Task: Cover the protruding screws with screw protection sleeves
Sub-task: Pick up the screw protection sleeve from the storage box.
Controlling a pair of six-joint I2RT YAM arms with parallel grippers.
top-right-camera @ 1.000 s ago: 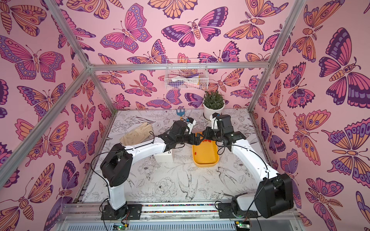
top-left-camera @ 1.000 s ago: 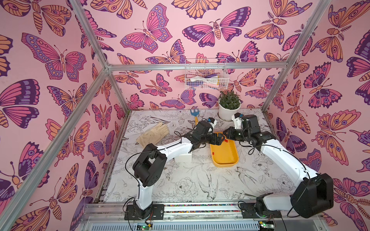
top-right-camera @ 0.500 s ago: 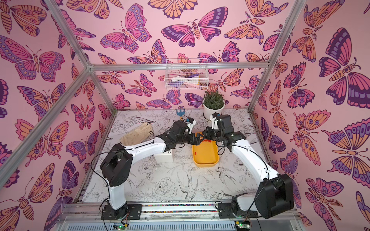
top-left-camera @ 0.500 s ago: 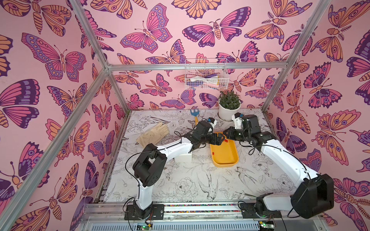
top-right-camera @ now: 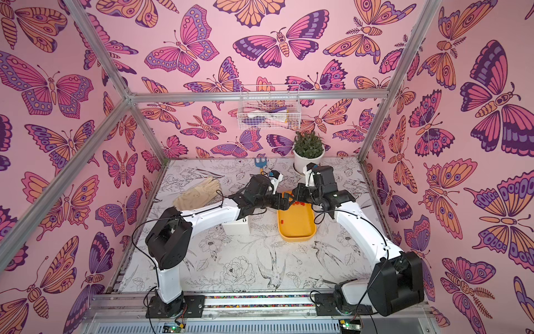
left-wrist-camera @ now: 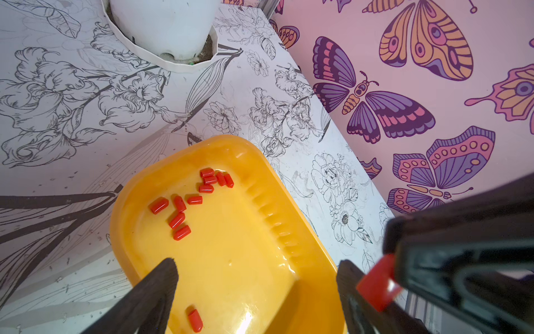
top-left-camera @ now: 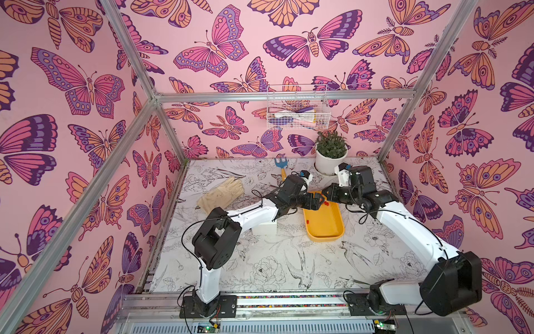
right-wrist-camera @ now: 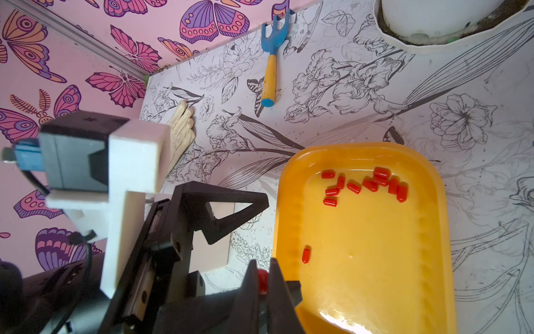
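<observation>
Right wrist: right pincer [right-wrist-camera: 263, 273] pinches one sleeve [right-wrist-camera: 262, 282]; left pincer [left-wrist-camera: 257, 269], at its 9 o'clock, spread empty. Likely light, squashy: grip mid-body.

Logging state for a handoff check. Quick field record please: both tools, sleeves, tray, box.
left tool: open, empty, above yellow tray
right tool: shut on one red sleeve
loose sleeves: clustered at tray's far end
lone sleeve: apart from cluster, in tray
white box: beside tray, partly hidden by left arm
screws: too small to judge
</observation>
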